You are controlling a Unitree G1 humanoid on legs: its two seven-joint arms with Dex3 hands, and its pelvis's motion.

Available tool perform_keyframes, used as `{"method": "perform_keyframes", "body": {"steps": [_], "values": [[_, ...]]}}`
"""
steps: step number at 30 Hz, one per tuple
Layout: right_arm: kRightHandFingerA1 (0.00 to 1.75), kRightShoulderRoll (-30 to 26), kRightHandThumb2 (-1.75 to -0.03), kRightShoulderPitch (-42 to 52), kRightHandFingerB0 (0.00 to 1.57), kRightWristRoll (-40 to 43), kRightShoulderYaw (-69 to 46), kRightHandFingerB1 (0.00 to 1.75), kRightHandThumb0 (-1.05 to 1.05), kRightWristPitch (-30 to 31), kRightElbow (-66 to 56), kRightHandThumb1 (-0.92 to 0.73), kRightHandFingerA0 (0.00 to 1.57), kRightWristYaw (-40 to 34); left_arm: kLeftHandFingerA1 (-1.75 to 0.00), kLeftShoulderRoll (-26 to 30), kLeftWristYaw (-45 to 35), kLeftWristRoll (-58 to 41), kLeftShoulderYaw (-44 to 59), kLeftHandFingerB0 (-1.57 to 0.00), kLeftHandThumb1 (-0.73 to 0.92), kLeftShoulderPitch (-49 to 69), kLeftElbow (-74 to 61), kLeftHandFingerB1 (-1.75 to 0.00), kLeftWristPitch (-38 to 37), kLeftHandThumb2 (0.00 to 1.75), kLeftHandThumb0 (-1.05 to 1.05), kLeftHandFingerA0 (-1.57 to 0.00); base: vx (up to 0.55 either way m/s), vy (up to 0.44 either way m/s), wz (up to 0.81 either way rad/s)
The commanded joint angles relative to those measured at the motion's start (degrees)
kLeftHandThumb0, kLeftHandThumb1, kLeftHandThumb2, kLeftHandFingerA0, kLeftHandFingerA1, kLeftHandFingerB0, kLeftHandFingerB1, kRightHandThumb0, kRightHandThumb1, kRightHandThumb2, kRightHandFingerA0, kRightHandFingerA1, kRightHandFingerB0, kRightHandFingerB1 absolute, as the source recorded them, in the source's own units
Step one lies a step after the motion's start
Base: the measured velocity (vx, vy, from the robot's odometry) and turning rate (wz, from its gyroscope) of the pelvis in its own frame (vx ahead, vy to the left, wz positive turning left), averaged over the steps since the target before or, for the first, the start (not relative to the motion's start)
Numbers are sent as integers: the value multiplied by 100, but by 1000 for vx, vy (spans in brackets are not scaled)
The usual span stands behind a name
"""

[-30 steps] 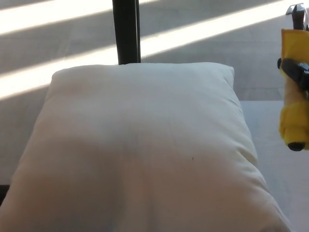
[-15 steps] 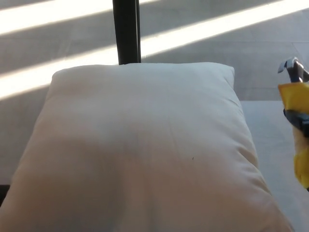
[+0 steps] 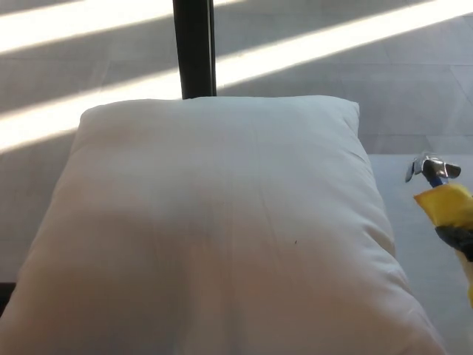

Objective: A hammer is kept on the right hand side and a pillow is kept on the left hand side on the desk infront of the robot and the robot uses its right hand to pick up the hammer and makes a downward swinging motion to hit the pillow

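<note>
Sunlit floor [image 3: 89, 44] lies behind a white pillow [image 3: 214, 222]; at right, the yellow-wrapped hammer [image 3: 443, 200]; right hand [image 3: 460, 238] barely shows, fingers' state cannot be told

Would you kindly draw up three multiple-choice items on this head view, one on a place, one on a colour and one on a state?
1. Where is the hammer relative to the pillow?
A. lying on its middle
B. beside its right edge
C. beyond its far edge

2. What colour is the wrap below the hammer's metal head?
A. yellow
B. red
C. green

3. What is the state of the pillow's top?
A. pressed in under the hammer
B. covered by a cloth
C. bare, with nothing resting on it

Answers: 1 B, the hammer shows at the picture's right border, off the pillow. 2 A, yellow shows under the grey head. 3 C, the white surface is unbroken.
</note>
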Motion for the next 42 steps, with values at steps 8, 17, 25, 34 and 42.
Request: {"method": "perform_keyframes", "body": {"steps": [8,17,25,34,42], "values": [[154,-293,-75,345,76,-1636,1061,108,-34,-2922,1479,-82,85,-1403,-50,148,-87,-151,156,-41,78,149,43,-39,-40,64,-67,-49,0,0,0],[86,-32,-67,393,65,-1840,1562,66,-41,-2942,1828,-92,80,-1414,-51,84,12,-229,209,-43,78,151,-166,-40,83,64,-64,-49,0,0,0],[148,1,-76,558,82,-1662,1403,83,-28,-3355,1791,-64,81,-1364,-52,101,25,-210,236,-44,78,101,-83,-40,60,63,-65,-51,0,0,0],[28,-196,-84,313,8,-1698,1698,19,-75,-3522,1976,-46,0,149,-54,38,-8,-252,220,-43,78,169,-260,-41,96,63,-65,-50,0,0,0],[0,-493,-58,310,0,-1913,1926,0,-94,-3601,1566,-60,0,633,-54,34,79,-270,235,-45,79,156,-292,-41,162,63,-64,-51,0,0,0]]}}
